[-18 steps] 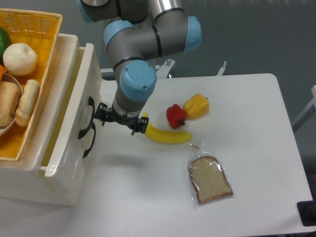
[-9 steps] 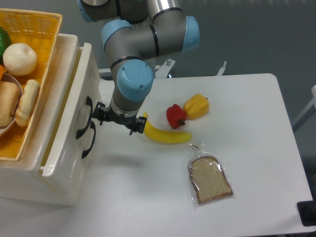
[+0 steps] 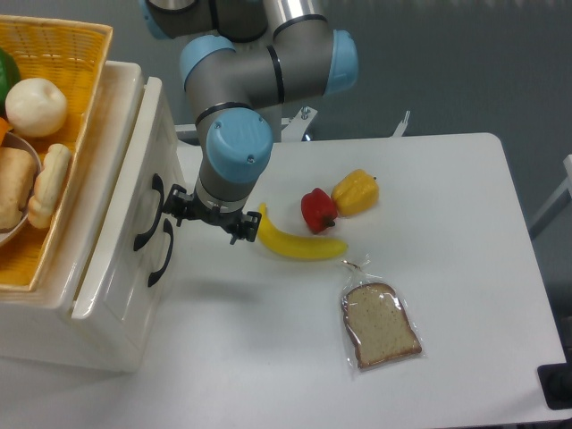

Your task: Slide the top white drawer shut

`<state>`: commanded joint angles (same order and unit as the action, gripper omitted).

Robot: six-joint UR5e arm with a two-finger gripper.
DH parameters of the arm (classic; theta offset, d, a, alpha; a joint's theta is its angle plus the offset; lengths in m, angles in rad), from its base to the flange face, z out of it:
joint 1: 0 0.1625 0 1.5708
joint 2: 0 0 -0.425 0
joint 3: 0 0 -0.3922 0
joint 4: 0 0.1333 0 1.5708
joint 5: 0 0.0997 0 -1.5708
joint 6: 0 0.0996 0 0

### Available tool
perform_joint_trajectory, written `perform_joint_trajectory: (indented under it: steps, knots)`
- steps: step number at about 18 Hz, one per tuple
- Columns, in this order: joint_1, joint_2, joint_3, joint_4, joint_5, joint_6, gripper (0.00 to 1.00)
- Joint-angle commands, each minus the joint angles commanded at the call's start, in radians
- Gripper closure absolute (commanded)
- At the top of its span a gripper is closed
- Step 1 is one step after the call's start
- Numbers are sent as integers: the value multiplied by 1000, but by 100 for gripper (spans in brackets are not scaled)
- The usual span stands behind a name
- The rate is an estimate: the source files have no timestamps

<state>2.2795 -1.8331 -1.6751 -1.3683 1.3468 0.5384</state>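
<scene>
The top white drawer [image 3: 105, 239] of the cream-white cabinet at the left stands out only a little, with a narrow slot of its inside showing along its rim. Its black curved handle [image 3: 146, 213] is on the front face. My gripper [image 3: 172, 208] points down by that front, right beside the handle and touching or nearly touching it. The fingers are wide open.
The lower drawer's black handle [image 3: 161, 256] sits just below. A wicker basket [image 3: 63, 40] of food rests on the cabinet. A banana [image 3: 295, 246], a red pepper [image 3: 317, 210], a yellow pepper [image 3: 356, 192] and bagged bread [image 3: 380, 324] lie on the white table [image 3: 456, 232].
The gripper has moved left against the drawer front, and the top drawer has slid left into the cabinet, so the open gap is narrower.
</scene>
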Motion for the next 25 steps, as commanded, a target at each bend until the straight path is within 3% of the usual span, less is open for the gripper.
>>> perform_joint_trajectory:
  steps: [12,16,18,25]
  knots:
    - [9,-2,8,5,14,9,0]
    - [34,-9,58,15,124,15,0]
    - [37,-23,90,69,166,18,0]
    - [92,-29,107,115,227,264,0]
